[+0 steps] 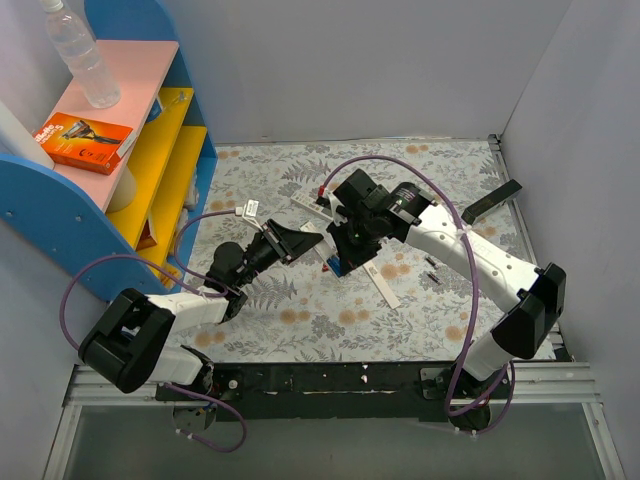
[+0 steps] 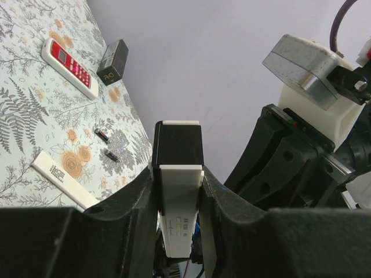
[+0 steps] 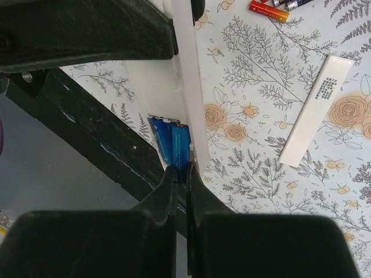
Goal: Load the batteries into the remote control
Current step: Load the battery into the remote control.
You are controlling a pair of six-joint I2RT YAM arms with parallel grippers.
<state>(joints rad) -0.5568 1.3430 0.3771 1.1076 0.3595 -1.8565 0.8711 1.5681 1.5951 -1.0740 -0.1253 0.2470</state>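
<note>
My left gripper point(image 2: 178, 174) is shut on the long white remote control point(image 2: 177, 200), whose dark end point(image 2: 178, 145) points up and away from the camera. In the right wrist view the remote point(image 3: 186, 92) shows its open back with two blue batteries point(image 3: 165, 136) lying side by side in the compartment. My right gripper point(image 3: 181, 172) is shut at the near end of the right-hand battery point(image 3: 181, 145). In the top view both grippers meet at the table's middle, left gripper point(image 1: 298, 240) and right gripper point(image 1: 345, 258). The white back cover point(image 3: 316, 116) lies flat on the cloth.
Red-orange pieces point(image 3: 268, 10) lie at the top edge of the right wrist view. A white-and-red remote point(image 2: 69, 66), a black box point(image 2: 113, 61) and two tiny dark cylinders point(image 2: 103, 136) lie on the floral cloth. A coloured shelf point(image 1: 150, 150) stands at the left.
</note>
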